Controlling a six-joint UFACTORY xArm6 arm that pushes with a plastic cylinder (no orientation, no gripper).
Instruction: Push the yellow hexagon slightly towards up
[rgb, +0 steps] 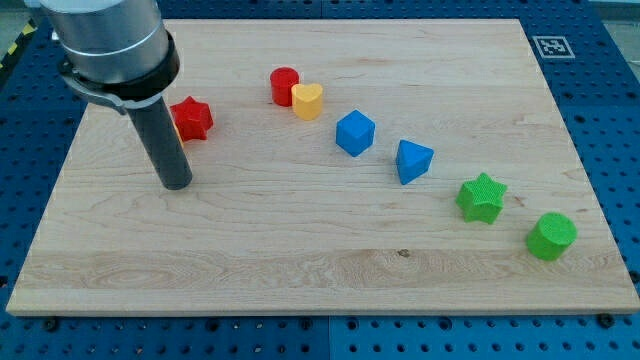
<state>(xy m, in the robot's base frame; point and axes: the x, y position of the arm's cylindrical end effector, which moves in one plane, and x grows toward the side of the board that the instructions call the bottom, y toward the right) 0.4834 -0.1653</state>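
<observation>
The only yellow block (308, 101) I can see whole sits at the view's upper middle and looks heart-shaped. It touches a red cylinder (284, 85) on its upper left. I cannot make out a yellow hexagon; the rod hides most of another yellow block left of the red star (193, 118). My tip (177, 184) rests on the board at the view's left, just below and slightly left of the red star, and far left of the yellow heart. It touches no block.
A blue cube-like block (354, 132) and a blue wedge-like block (413, 160) run down to the right of the yellow heart. A green star (481, 196) and a green cylinder (551, 236) sit at the lower right. The wooden board (300, 270) lies on a blue pegboard.
</observation>
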